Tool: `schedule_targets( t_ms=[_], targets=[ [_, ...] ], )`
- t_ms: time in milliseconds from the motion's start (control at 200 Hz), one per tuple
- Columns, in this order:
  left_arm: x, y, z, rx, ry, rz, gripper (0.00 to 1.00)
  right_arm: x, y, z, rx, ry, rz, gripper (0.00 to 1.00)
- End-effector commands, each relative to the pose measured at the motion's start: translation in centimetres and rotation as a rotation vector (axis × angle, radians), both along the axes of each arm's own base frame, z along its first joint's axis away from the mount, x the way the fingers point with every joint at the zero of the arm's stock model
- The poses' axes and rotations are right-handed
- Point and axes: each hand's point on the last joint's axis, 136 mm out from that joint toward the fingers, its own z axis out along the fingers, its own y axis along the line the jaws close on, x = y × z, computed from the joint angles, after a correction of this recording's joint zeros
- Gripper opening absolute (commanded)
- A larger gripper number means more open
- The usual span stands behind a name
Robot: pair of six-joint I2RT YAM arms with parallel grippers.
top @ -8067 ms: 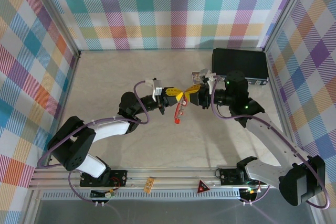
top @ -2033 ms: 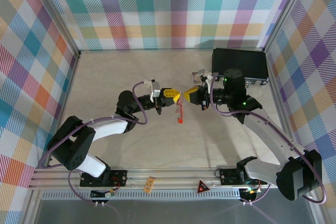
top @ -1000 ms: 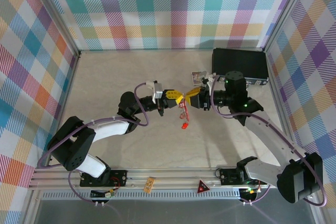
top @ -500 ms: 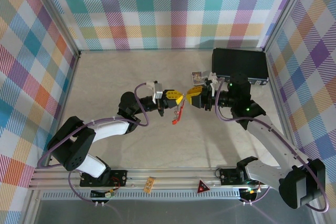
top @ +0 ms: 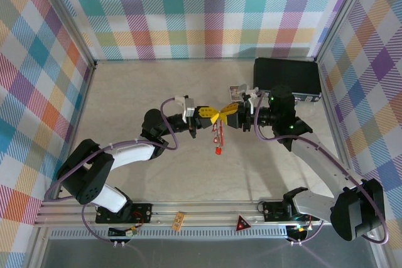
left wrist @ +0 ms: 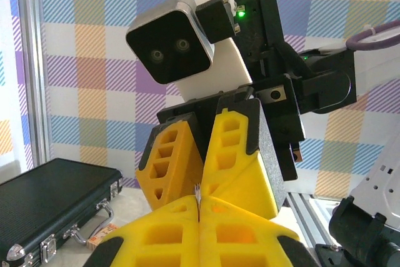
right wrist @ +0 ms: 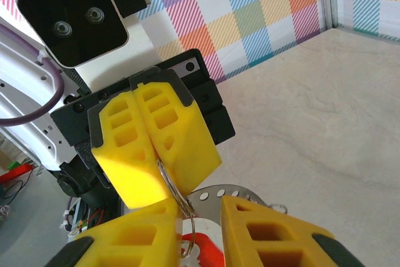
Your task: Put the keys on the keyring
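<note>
Keyring [right wrist: 177, 199] wire shows in the right wrist view as a thin, pale metal loop at lower centre. It comes out from between the clenched yellow fingers of the left gripper [top: 209, 115], which pinches it. Just beside the loop sit a round silver disc [right wrist: 219, 195] and, at the bottom edge, a red patch [right wrist: 201, 256] too cropped to name. The right gripper [right wrist: 197, 217] has its jaws a little apart, with the loop passing between them close to one finger; contact cannot be told. From overhead, both grippers meet tip to tip at mid-frame above the tabletop [top: 157, 86]. The keys [top: 218, 150] dangle just below them as small red tags, too tiny for detail. The left wrist view adds a black case [left wrist: 50, 192] at lower left.
</note>
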Motion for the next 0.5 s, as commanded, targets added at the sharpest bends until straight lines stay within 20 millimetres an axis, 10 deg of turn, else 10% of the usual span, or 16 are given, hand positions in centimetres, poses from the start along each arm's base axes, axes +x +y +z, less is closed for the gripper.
schedule_targets(
  t_ms=[0,495],
  targets=[
    [-1.1,0.0,2.8,-0.06,-0.075,-0.04,0.0,-0.4,0.2,1.0,0.023,-0.038,0.035,0.22],
    [-1.2,-0.4,2.4,-0.047,-0.063,-0.071,0.0,-0.3,0.2,2.1,0.038,-0.066,0.033,0.21]
  ],
)
